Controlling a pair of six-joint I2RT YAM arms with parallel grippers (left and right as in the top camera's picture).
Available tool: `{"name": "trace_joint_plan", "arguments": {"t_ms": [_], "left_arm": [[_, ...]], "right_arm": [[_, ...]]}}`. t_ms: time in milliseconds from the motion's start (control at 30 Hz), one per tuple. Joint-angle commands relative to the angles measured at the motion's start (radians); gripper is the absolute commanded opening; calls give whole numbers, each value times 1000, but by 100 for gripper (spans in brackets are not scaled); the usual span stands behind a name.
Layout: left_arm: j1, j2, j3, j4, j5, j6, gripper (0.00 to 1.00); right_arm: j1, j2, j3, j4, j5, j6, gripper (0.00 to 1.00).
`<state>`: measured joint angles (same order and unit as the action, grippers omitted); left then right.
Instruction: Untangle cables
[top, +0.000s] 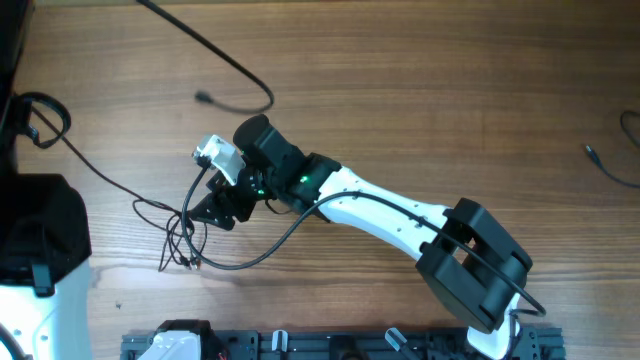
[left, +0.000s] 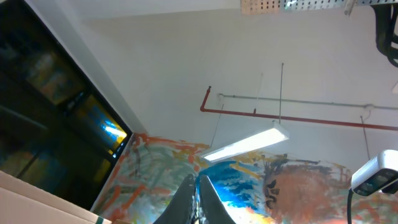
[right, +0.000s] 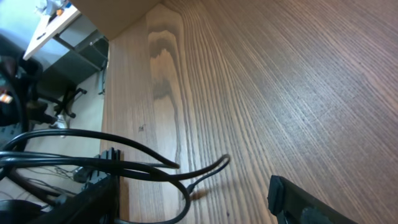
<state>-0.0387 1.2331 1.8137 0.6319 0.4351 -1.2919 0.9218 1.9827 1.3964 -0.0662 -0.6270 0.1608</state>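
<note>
Right tool (top: 207, 212), spread wide, hovering by cables (top: 180, 238) hanging tangled left of centre above worktop (top: 420, 90). Looking light, limp and springy; probably slipping unless pinching one loose strand beside the snarl.

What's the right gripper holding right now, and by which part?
Nothing, it seems: the right gripper is open, its fingers either side of a black cable loop hanging above the table.
</note>
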Motion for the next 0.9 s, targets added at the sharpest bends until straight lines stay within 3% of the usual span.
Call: {"name": "trace_joint_plan", "arguments": {"t_ms": [0, 267, 300, 333, 400, 433, 633, 767, 867], "left_arm": [[-5, 6, 20, 3, 13, 5, 4], [-5, 6, 20, 3, 13, 4, 4], [-5, 6, 20, 3, 13, 4, 4], [-5, 6, 20, 3, 13, 4, 4], [-5, 6, 20, 3, 13, 4, 4], [-5, 6, 20, 3, 13, 4, 4], [-5, 6, 20, 3, 23, 5, 4], [0, 7, 20, -1, 55, 8, 4], [14, 6, 20, -66, 78, 76, 4]], "right_arm": [[26, 23, -3, -2, 5, 27, 79], [94, 23, -3, 13, 58, 23, 77], [97, 23, -3, 14, 74, 22, 71], [103, 23, -3, 21, 101, 23, 57], [106, 23, -3, 27, 137, 25, 18], [106, 23, -3, 31, 159, 26, 4], [100, 23, -3, -6, 452, 159, 4], [51, 23, -3, -156, 689, 247, 4], [-29, 23, -3, -287, 750, 290, 4]]}}
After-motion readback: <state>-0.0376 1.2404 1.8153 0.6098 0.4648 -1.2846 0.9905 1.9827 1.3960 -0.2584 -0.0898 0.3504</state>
